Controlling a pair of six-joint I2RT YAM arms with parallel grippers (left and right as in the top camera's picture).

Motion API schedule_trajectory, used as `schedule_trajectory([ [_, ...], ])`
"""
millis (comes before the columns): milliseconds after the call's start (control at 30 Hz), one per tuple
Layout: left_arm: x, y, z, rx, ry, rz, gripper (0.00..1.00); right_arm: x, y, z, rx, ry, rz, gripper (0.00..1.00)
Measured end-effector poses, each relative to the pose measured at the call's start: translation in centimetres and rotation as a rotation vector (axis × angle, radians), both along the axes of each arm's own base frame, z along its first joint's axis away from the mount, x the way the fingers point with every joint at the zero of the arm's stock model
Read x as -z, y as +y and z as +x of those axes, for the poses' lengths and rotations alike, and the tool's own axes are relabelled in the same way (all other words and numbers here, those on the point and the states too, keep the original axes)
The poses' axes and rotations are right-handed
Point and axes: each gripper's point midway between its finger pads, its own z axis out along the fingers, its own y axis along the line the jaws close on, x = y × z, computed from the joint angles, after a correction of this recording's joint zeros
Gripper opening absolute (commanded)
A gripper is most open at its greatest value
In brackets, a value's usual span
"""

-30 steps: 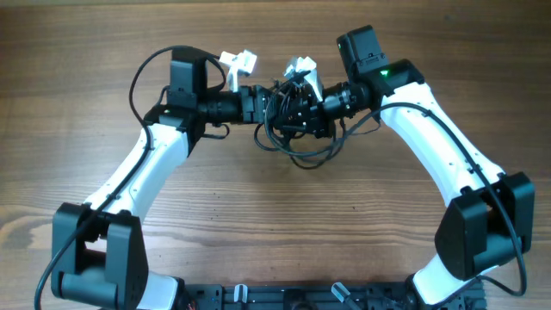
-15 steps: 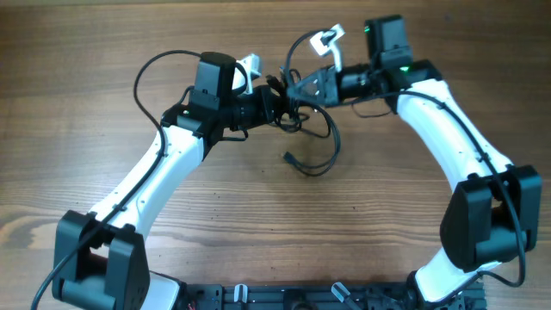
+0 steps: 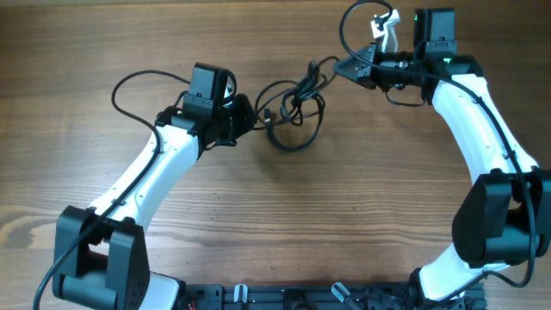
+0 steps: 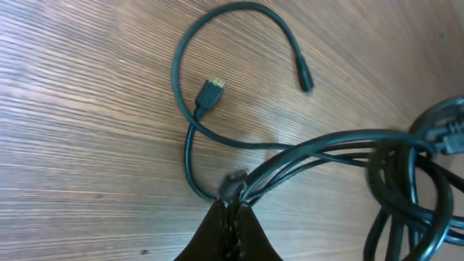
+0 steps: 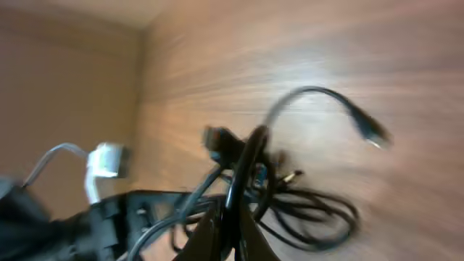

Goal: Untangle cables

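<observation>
**Two pinches on one bundle**

Overhead: the thin, flexible black cables [image 3: 297, 102] lay in a loose knot of loops toward the far edge of the brown wood-grain table [image 3: 275, 224], roughly midway between its side edges. The left gripper [image 3: 251, 120] met the bundle's left side. The right gripper [image 3: 347, 67] met a strand leading off its far right side. The two stood apart with the cords between them, a placement I judged was meant to draw the loops open from opposite ends. How the jaws stood could not be read from above (dark fingers against dark cord).

Left wrist: here the fingers were pressed together and clamped on the cables where several strands converged. One free cord curved away over the wood to a small flat plug with a metal tip [image 4: 210, 93]. Another ended in a slim round black tip [image 4: 305, 81]. The main coil ran off the frame's right edge, so its crossings were cut off.

Right wrist: this view was badly blurred. The jaws appeared closed on a strand running up between them, with the rest of the bundle [image 5: 312, 210] just beyond. Which cord was held could not be made out. One blurred plug end [image 5: 370, 132] stuck out over the wood. A small white clip-like piece [image 5: 109, 161] showed at the left (its purpose was unclear).
</observation>
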Motion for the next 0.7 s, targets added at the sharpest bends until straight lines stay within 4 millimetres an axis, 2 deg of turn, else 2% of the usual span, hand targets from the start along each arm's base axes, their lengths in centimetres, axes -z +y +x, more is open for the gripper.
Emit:
schedule_trajectory([
  [133, 0.9, 2.0, 0.0, -0.055, 0.025, 0.058, 0.04, 2.9, -2.4, -0.5, 0.104, 0.101, -0.165, 0.04],
  [200, 1.5, 4.2, -0.1, -0.111, 0.054, 0.108, 0.04, 4.7, -4.7, -0.8, 0.182, 0.146, -0.307, 0.04],
  [333, 2.3, 8.0, -0.4, -0.205, 0.109, 0.156, 0.04, 6.9, -9.3, -1.6, 0.310, 0.204, -0.572, 0.04],
  [500, 2.8, 11.0, -0.7, -0.279, 0.142, 0.197, 0.04, 7.3, -14.5, -1.7, 0.453, 0.201, -0.832, 0.04],
  [633, 3.2, 12.1, -1.3, -0.304, 0.160, 0.255, 0.04, 6.8, -17.3, -1.9, 0.546, 0.194, -0.976, 0.04],
  [700, 3.3, 12.9, -1.5, -0.323, 0.164, 0.304, 0.04, 6.6, -17.9, -1.9, 0.567, 0.193, -1.001, 0.04],
])
